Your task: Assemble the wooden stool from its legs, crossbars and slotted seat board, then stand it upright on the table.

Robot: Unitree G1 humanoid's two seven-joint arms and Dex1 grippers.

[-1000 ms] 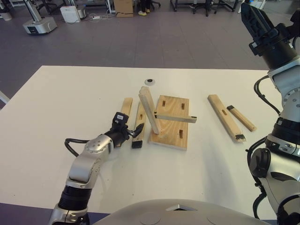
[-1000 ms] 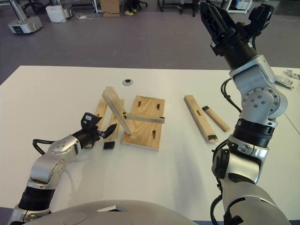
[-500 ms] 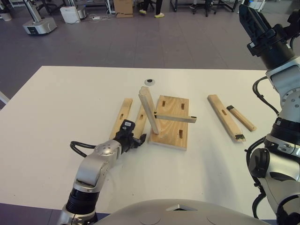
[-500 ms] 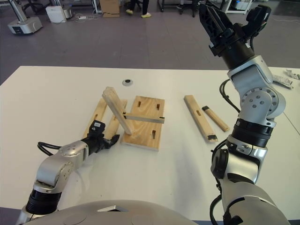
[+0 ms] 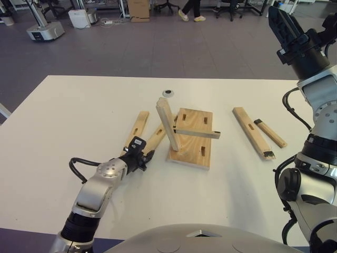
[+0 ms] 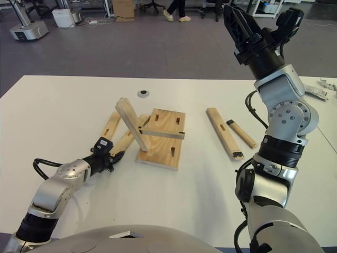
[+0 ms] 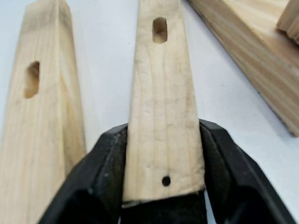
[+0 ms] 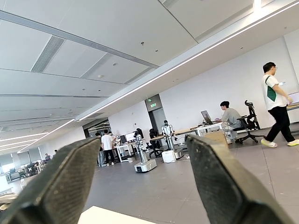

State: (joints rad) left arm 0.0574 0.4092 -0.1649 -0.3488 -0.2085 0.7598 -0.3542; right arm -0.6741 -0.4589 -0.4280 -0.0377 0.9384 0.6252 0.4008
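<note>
The slotted seat board (image 5: 194,143) lies flat mid-table. One leg (image 5: 167,122) stands tilted in it, and a crossbar (image 5: 197,133) juts from that leg. My left gripper (image 5: 144,154) is low on the table, shut on the near end of a slotted leg (image 7: 161,93) that lies diagonally toward the board. A second leg (image 5: 137,125) lies beside it to the left. Right of the board lie another leg (image 5: 251,131) and a short crossbar (image 5: 271,133). My right gripper (image 6: 260,21) is held high above the table's right side, open and holding nothing.
A small round dark disc (image 5: 168,93) sits on the table behind the board. White table surface stretches to the left and in front of the parts. The table's far edge runs just beyond the disc.
My left gripper moved in onto the leg's near end and has just shut on it; that end had already shifted leftward, so the leg now lies diagonally. The right arm has barely moved.
</note>
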